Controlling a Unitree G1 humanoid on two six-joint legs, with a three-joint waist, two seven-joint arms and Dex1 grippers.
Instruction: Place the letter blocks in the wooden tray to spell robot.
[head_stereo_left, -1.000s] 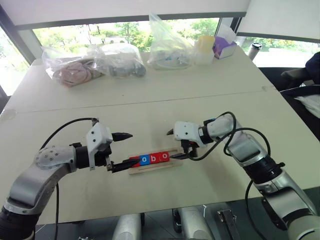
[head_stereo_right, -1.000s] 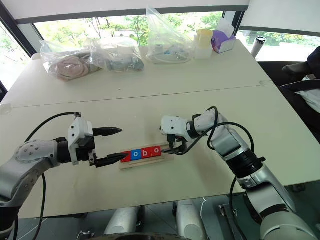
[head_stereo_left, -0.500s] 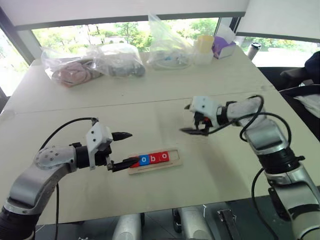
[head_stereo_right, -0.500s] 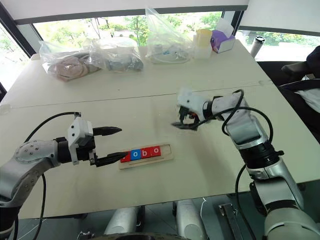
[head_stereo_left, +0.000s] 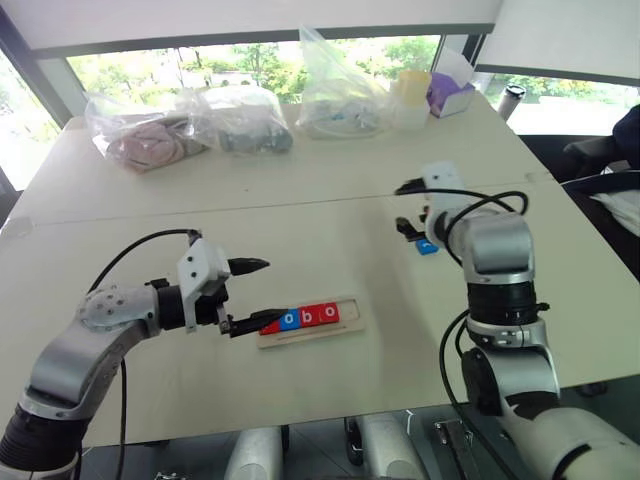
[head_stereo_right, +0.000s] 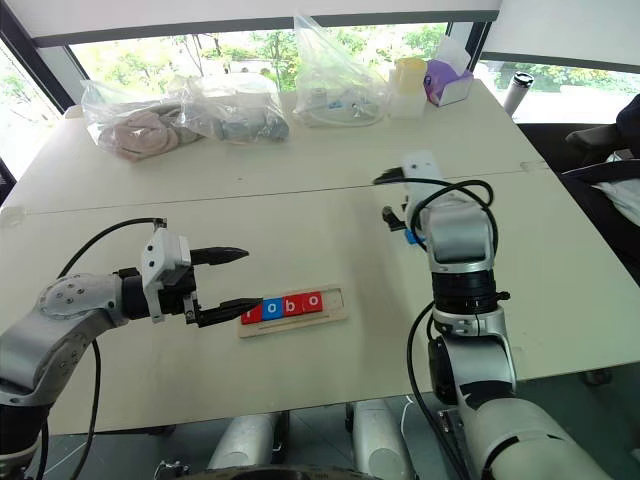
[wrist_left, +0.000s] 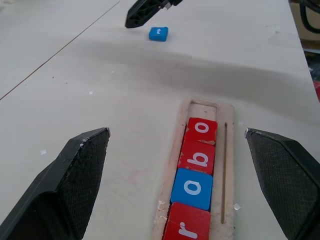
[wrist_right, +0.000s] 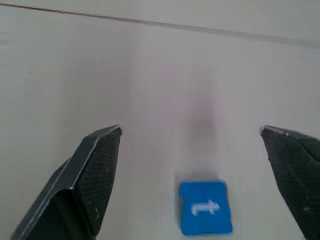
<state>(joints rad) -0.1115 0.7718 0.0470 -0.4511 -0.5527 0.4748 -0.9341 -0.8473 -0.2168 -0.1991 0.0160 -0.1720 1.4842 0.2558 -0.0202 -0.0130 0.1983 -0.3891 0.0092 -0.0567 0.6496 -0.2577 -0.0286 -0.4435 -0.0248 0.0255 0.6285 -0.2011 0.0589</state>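
Daylight pours in from the windows (head_stereo_left: 250, 60) along the far edge of my head views, bright, but the greenery outside stays plainly visible. The pale counter (head_stereo_left: 300, 200) reflects it evenly, with no harsh glare. Shadows are soft: a faint dark smear lies under the left fingers (head_stereo_left: 250, 322), and in the left wrist view a broad, diffuse grey band crosses the counter beyond the wooden tray (wrist_left: 200, 165). That view is crisp, the white letters easy for me to read. The right wrist view is blurred in part; the blue block (wrist_right: 205, 207) has soft edges, but the right fingers (wrist_right: 92, 175) are sharp. The head views bow slightly at their borders.
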